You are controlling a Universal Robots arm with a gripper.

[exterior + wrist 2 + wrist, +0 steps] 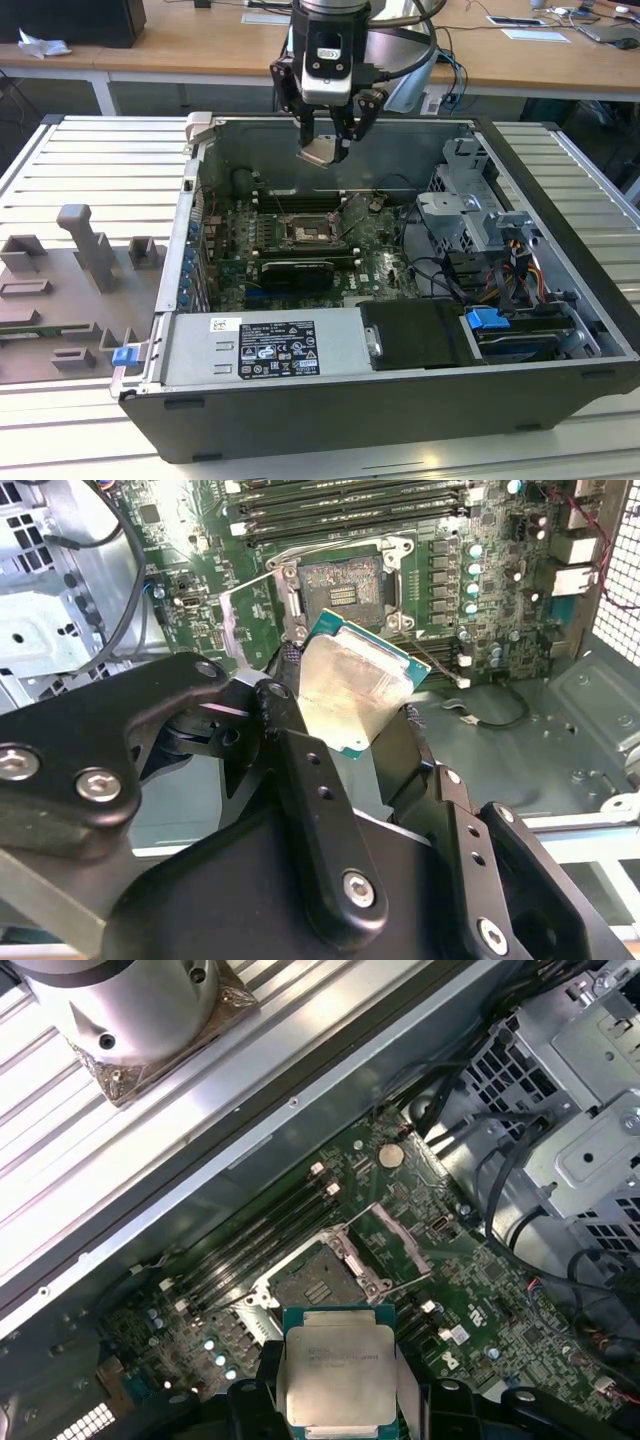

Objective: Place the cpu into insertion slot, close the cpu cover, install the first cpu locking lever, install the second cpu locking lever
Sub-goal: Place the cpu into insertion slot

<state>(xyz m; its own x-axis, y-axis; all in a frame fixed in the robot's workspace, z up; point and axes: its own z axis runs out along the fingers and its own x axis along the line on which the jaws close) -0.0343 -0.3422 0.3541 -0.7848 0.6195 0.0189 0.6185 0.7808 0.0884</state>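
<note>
My gripper (325, 150) hangs above the open computer case, shut on the cpu (320, 153), a flat square chip with a pale metallic face. In the second wrist view the cpu (355, 685) (338, 1365) sits tilted between the black fingers (300, 750). The insertion slot (305, 232) (340, 580) (310, 1285) lies bare on the green motherboard (385, 265), well below the chip and apart from it. The cpu cover (250, 615) (398, 1240) stands lifted open beside the slot.
A grey power supply box (260, 345) fills the case front. A metal drive cage (470, 210) with cables and a blue clip (487, 322) sits on the exterior view's right. A black card (295, 272) lies just before the slot. Grey fixture blocks (90, 250) stand outside the case.
</note>
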